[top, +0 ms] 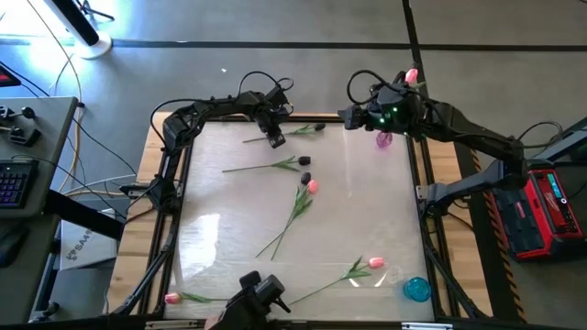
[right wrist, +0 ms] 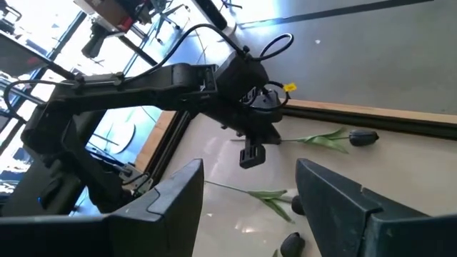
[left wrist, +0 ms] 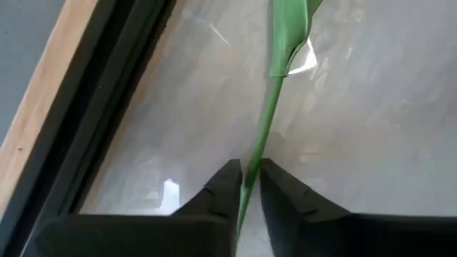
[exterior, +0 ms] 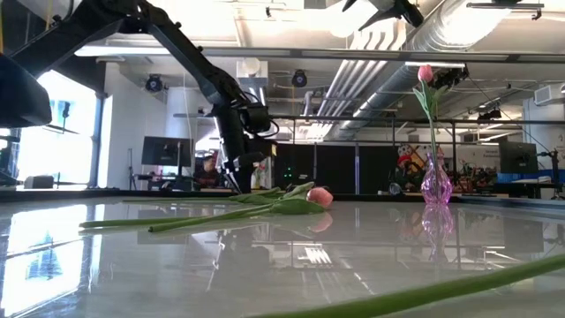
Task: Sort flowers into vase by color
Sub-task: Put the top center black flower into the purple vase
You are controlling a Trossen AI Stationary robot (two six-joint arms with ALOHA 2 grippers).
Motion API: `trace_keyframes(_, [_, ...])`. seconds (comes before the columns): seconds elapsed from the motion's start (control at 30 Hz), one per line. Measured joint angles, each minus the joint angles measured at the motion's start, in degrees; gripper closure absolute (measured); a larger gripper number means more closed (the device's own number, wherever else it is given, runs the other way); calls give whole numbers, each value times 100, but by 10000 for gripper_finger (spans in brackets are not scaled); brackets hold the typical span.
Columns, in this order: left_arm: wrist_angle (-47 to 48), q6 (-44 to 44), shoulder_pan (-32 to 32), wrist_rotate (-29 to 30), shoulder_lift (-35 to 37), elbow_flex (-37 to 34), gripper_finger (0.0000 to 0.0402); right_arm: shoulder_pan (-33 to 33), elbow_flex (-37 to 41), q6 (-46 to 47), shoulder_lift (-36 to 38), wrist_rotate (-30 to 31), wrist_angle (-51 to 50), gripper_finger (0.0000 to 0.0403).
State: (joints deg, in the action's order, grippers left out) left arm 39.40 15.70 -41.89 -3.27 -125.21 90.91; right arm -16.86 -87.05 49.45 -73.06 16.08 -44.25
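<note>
Pinching the thin green stem (left wrist: 260,143) of a dark-headed artificial tulip (top: 316,128) at the high view's upper centre, the left claw (top: 276,139) has its fingers nearly shut around it. Lift straight, keeping the stem centred, I judge. The right claw (right wrist: 246,189) hovers empty, fingers apart, by the clear purple glass vase (top: 383,139), which holds one pink tulip (top: 412,76). Six tulips lie on the bench (top: 367,211): three pink, three dark. A blue vase (top: 416,290) stands at lower right.

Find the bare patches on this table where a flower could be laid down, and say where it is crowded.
Bare: the stretch between the middle pink tulip and the purple vase, and the left side below the left gripper. Crowded: the far middle, where that gripper pinches a stem near dark tulips, and the near edge by the blue vase.
</note>
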Motion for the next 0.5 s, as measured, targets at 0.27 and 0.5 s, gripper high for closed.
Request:
trace_keyframes(0.27, [11, -51, 8, 9, 0, 0, 397, 0, -2, -177, 0, 115, -65, 192])
trace_keyframes(0.5, [93, -325, -10, -1017, 170, -17, 401, -55, 178, -100, -9, 985, -1461, 192])
